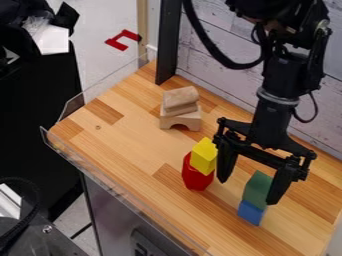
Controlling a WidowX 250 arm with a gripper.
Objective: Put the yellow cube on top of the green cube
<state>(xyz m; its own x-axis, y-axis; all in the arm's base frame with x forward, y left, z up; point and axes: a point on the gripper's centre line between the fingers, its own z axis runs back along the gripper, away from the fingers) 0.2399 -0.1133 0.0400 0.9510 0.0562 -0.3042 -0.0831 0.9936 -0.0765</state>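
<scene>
Wooden blocks: a small pale stack toward the back of the wooden table, the bottom block arched.
Yellow cube: resting tilted on top of a red block, left of the gripper.
Gripper: black, pointing down, its two fingers spread wide apart.
Green cube: on top of a blue cube, its right side partly hidden behind the gripper's right-hand finger in the view.
</scene>
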